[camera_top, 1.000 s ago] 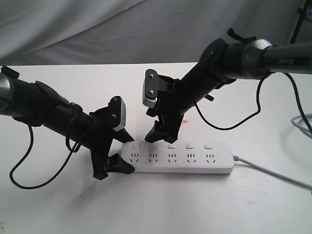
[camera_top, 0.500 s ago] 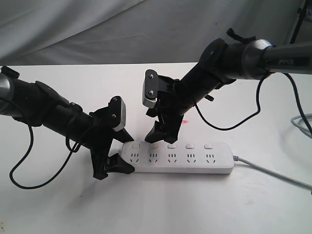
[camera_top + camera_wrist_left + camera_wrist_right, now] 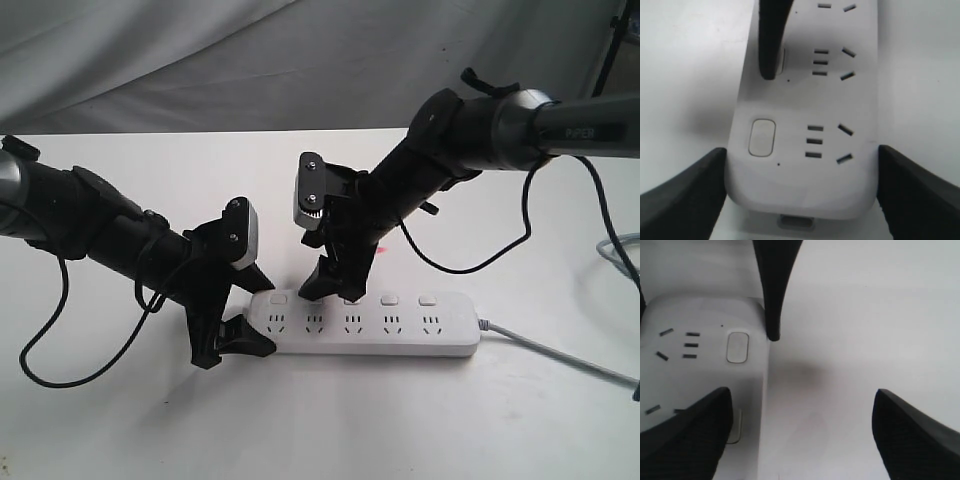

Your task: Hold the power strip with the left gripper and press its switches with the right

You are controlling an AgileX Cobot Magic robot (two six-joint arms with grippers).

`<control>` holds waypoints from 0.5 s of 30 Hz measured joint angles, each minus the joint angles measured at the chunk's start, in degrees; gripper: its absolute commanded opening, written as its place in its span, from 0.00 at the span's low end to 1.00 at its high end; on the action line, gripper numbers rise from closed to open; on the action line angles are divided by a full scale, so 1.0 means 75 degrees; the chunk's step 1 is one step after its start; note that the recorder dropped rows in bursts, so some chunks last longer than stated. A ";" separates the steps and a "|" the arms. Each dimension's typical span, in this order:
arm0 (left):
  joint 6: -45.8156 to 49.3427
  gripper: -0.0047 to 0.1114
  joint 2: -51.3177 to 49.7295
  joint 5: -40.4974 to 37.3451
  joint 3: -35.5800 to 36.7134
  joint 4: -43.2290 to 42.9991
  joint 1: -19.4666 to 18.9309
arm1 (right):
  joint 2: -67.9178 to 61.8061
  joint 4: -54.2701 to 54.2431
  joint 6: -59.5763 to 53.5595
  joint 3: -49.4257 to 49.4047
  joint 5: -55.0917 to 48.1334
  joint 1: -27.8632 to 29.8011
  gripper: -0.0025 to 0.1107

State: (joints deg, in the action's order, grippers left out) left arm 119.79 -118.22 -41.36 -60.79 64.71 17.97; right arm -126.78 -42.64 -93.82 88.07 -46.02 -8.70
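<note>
1. Claws first: the right claw [image 3: 333,284] is spread wide and holds nothing. One fingertip [image 3: 768,65] points down at the second switch from the strip's held end. Whether it is on the button or a hair above, I can't tell. Its other finger hangs over bare table off the strip's switch-side edge. Spread like that, a single tip can do the poking.
2. The left claw [image 3: 802,150] straddles the rounded end of the power strip [image 3: 400,325], opposite the end where the cord comes out. It has one finger against each long edge and looks closed on the plastic across its full width. I'd say that grip is there so a push on a button can't slide or tip the bar.
3. The strip lies flat with its sockets facing up, and the switches [image 3: 389,299] run in a row along one long edge. The first switch [image 3: 762,137] sits uncovered between the left claw's fingers.
4. The cord [image 3: 550,350] leaves the strip's free end and trails slack across the table [image 3: 330,430], so it isn't tugging on the strip.
5. The three switches nearer the cord end look clear to reach.
</note>
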 measured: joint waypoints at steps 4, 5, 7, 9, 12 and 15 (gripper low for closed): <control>0.0000 0.04 0.0000 0.0000 0.0000 0.0000 0.0000 | -0.0045 -0.0030 0.0000 0.0000 0.0008 0.0000 0.65; 0.0000 0.04 0.0000 0.0000 0.0000 0.0000 0.0000 | -0.0045 -0.0030 0.0000 0.0000 0.0008 0.0000 0.65; 0.0000 0.04 0.0000 0.0000 0.0000 0.0000 0.0000 | -0.0045 -0.0030 0.0000 0.0000 0.0018 0.0000 0.65; 0.0000 0.04 0.0000 0.0000 0.0000 0.0000 0.0000 | -0.0045 -0.0001 0.0000 0.0000 0.0071 0.0000 0.65; 0.0000 0.04 0.0000 0.0000 0.0000 0.0000 0.0000 | -0.0045 -0.0056 -0.0091 -0.0145 0.0377 0.0000 0.65; 0.0000 0.04 0.0000 0.0000 0.0000 0.0000 0.0000 | 0.0045 -0.0194 -0.0229 -0.0385 0.0654 0.0000 0.65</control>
State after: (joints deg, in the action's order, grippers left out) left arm 119.79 -118.22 -41.36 -60.79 64.71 17.97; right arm -126.45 -44.10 -95.54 85.18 -41.12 -8.70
